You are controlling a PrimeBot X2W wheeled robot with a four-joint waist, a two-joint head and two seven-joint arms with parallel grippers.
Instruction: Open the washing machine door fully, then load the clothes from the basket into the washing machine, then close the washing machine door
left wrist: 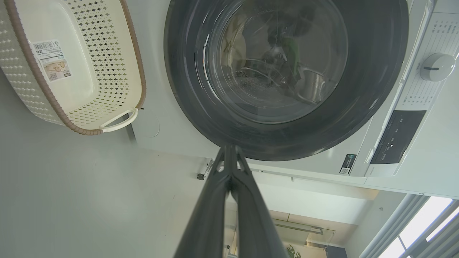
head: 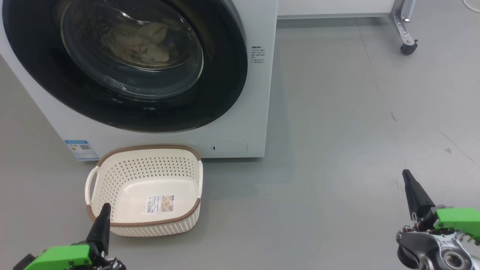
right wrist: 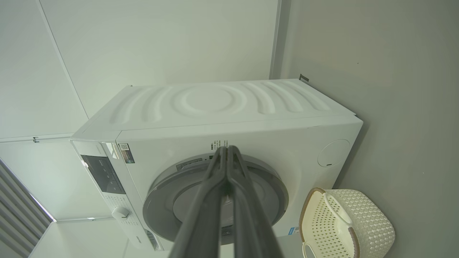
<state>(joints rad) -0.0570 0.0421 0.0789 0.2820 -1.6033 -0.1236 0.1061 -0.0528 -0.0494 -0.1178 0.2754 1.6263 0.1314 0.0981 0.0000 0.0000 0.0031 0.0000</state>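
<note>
The door (head: 210, 97) sits closed against the washer (head: 258, 93), and the clothes (head: 142, 43) lie inside the drum, a pale heap behind the glass. The basket (head: 157, 228) stands on the floor (head: 337, 131) just before the washer's front, with a label (head: 160, 204) on its base. The left claw (head: 105, 210) has its fingers pressed together, gripping nothing, its tip over the basket's near rim. The right claw (head: 407, 176), likewise pinched narrow and gripping nothing, hangs above the floor, well apart from the washer.
</note>
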